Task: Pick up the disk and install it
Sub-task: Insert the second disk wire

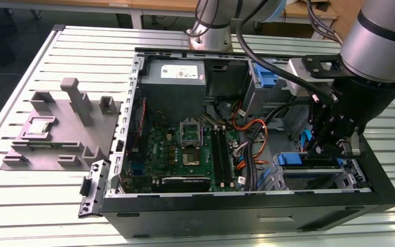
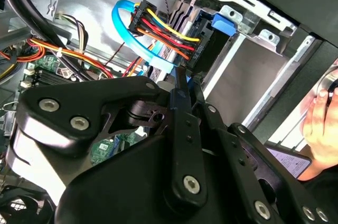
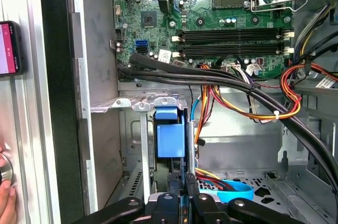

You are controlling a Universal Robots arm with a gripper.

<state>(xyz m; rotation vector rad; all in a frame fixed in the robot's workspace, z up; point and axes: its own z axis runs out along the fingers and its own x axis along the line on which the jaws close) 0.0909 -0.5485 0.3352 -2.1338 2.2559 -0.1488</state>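
The disk [image 3: 170,135] stands on edge in the drive cage at the corner of the open computer case, showing its blue plastic frame; in the exterior view the disk [image 1: 291,159] sits low in the case toward the exterior view's right. My gripper [image 3: 182,184] reaches down into that cage, its two black fingers [image 3: 173,184] pressed close on the thin blue edge of the disk. In the second wrist view the gripper [image 2: 186,84] has its tips tight together just below a black connector with coloured wires. The arm hides most of the disk's body.
The computer case [image 1: 252,203] lies open on a slatted table, with the motherboard [image 1: 183,149], a grey power supply box [image 1: 173,77] and loose cable bundles [image 3: 248,89] close to the cage. A grey fixture [image 1: 53,134] stands beside it. A person's hand [image 2: 322,118] and a phone [image 3: 8,47] are just outside the case wall.
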